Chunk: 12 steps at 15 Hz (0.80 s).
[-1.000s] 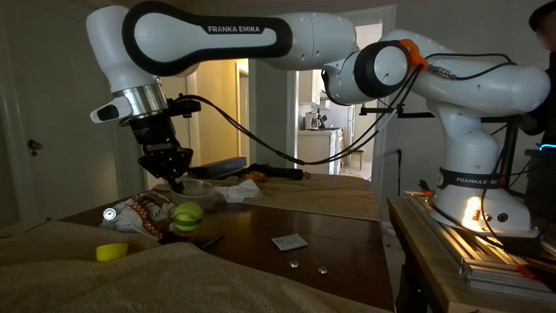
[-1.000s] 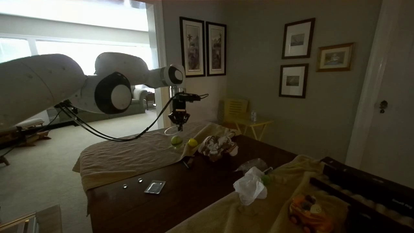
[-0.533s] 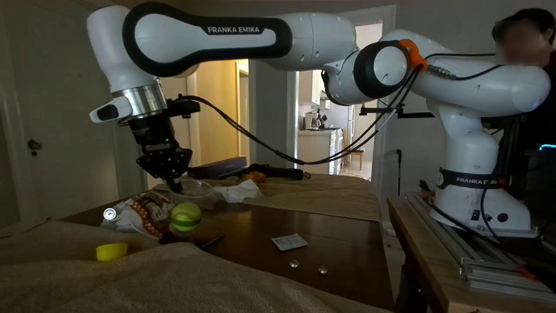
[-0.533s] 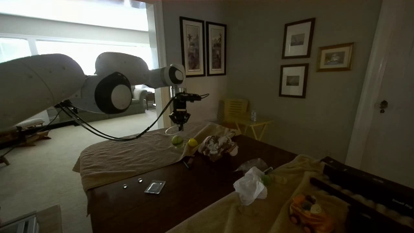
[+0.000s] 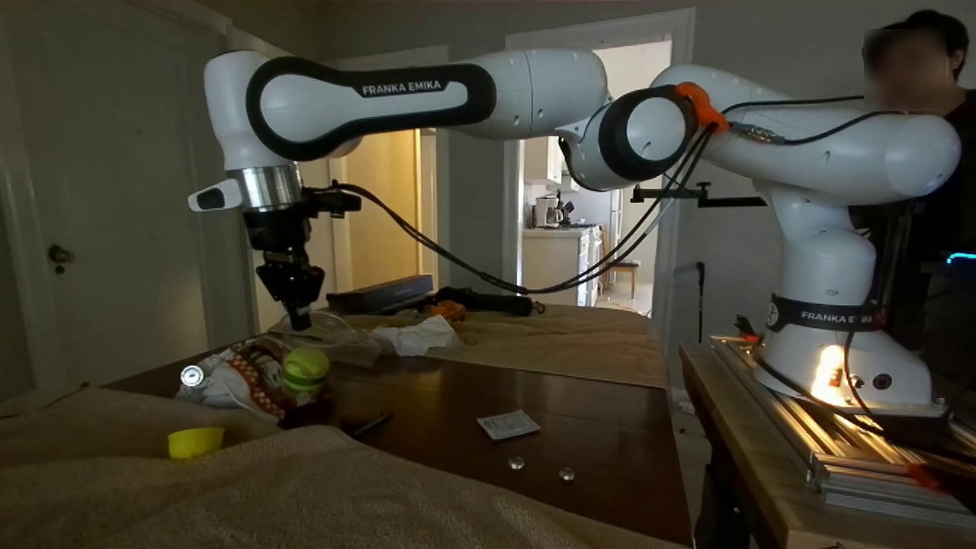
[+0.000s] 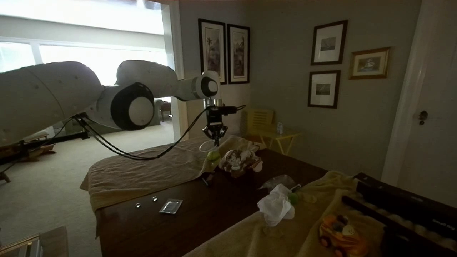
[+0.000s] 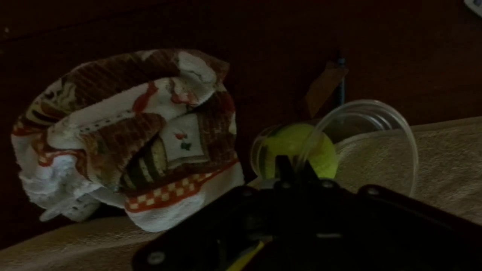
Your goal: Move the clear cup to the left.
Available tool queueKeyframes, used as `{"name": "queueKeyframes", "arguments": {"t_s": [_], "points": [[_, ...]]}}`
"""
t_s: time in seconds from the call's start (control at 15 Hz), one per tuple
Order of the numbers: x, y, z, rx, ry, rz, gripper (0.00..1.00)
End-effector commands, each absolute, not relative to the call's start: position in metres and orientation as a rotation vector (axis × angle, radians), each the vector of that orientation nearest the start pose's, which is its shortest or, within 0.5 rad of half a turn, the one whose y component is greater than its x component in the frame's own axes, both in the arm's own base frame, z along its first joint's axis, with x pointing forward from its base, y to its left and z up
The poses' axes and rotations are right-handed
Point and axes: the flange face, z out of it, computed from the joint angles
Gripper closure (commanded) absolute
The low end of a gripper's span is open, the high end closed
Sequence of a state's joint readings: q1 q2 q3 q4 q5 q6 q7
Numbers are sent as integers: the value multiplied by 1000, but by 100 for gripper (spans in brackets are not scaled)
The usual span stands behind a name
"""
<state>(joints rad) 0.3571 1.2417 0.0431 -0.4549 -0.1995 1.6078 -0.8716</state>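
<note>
We see our hand [image 7: 295, 167] pinched tight on the clear cup [image 7: 354, 133] at its rim, the round mouth lying right of the hand in the wrist view, a yellow-green ball [image 7: 288, 145] inside, so moving left likely hangs on that edge.

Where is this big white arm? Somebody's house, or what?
Most likely somebody's home, though I can't be sure which room. Farther back, a coffee maker stands on a kitchen counter, a framed ship picture hangs on the wall, and there's a yellow slatted chair.
</note>
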Motion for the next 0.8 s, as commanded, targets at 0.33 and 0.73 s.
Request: {"name": "queueKeyframes", "arguments": {"t_s": [0.33,0.73], "points": [[750,321,284,-2756,-1751,-127,99],[736,374,286,-2566,-1905,-304,99]]}}
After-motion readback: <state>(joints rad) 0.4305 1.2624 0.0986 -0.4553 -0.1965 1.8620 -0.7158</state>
